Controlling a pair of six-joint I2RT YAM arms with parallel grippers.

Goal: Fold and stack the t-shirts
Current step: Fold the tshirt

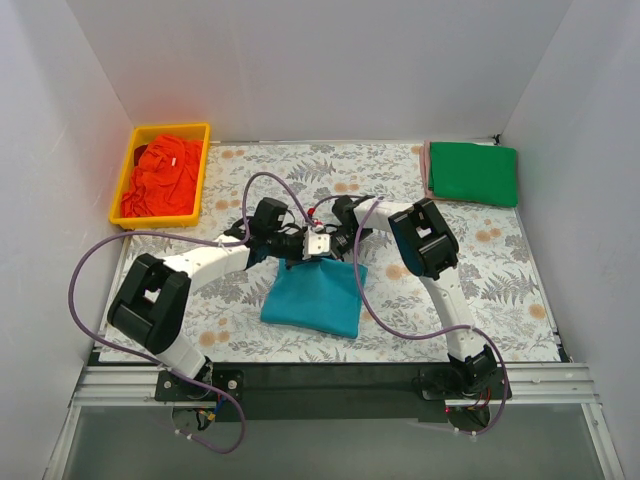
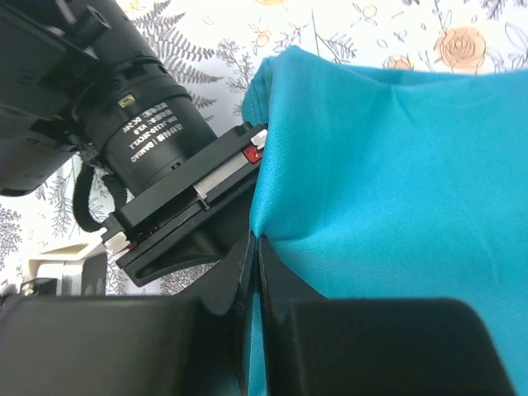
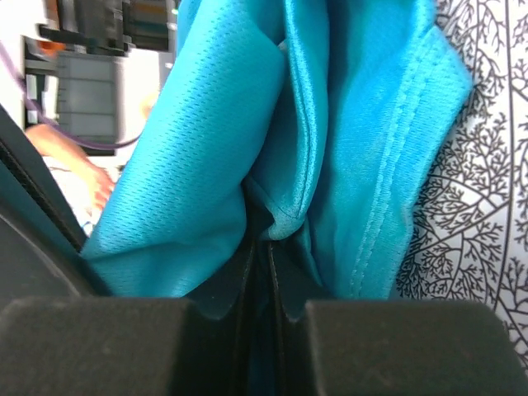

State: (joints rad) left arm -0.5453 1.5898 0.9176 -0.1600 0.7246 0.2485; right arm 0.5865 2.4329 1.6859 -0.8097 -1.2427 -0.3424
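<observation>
A teal-blue t-shirt [image 1: 313,297] lies folded on the floral sheet in front of the arm bases, and both grippers meet at its far edge. My left gripper [image 1: 297,252] is shut on that edge; in the left wrist view the cloth [image 2: 388,181] runs out of the closed jaws [image 2: 256,241]. My right gripper [image 1: 333,250] is shut on a bunched hem of the same shirt [image 3: 214,148], pinched at the fingertips [image 3: 262,239]. A bright green t-shirt [image 1: 472,173] lies folded at the back right. An orange-red t-shirt [image 1: 165,175] sits crumpled in the bin.
The yellow plastic bin [image 1: 122,190] stands at the back left. The grey floral sheet [image 1: 500,270] covers the table. White walls close in on three sides. The right arm's wrist [image 2: 157,140] sits right next to the left fingers.
</observation>
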